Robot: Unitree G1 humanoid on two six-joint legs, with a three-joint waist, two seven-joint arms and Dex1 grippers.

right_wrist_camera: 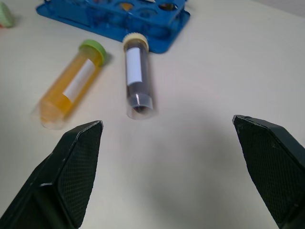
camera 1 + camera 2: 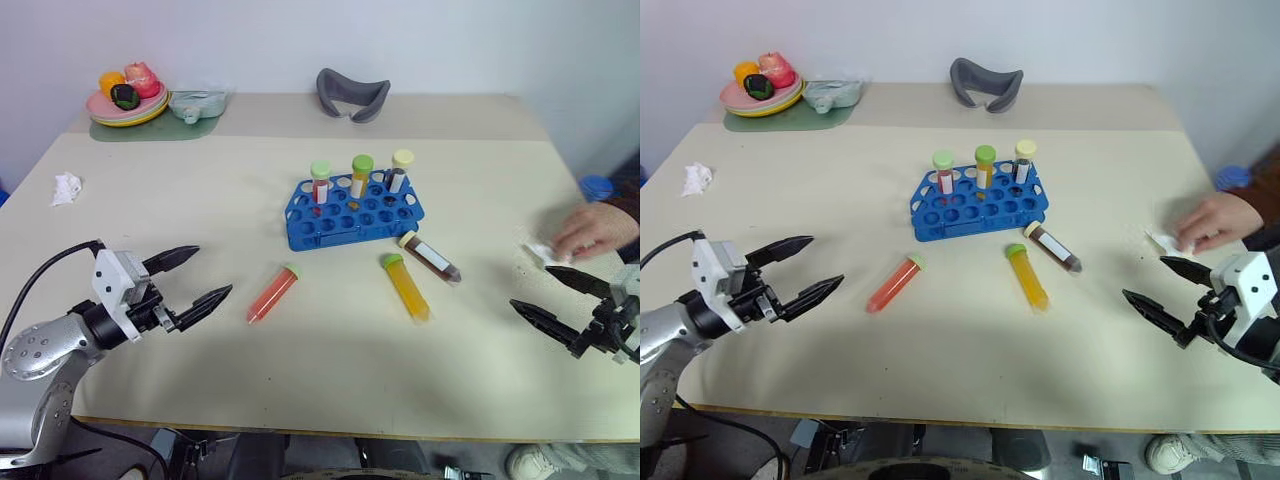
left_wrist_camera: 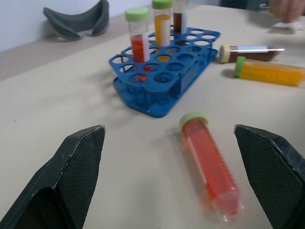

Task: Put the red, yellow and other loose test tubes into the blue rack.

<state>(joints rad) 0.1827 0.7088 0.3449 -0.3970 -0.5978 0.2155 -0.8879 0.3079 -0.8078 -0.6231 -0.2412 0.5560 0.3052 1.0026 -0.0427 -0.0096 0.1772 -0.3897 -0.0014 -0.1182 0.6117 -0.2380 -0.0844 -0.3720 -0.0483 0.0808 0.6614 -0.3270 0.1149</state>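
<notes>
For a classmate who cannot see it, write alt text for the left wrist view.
A red test tube lies on the table between the open left claw fingers. Behind it the blue rack holds three upright tubes, with a yellow tube and a dark brown tube lying beside it.

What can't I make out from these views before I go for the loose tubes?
- What the person's hand is pressing on: a small white thing, mostly covered by the hand, near the table's right edge, head views.
- Labels on the yellow tube and dark tube: too small to read.
- Food on the plates: too small to name.
- Which holes of the blue rack the three standing tubes fill: head views too oblique to tell.
</notes>
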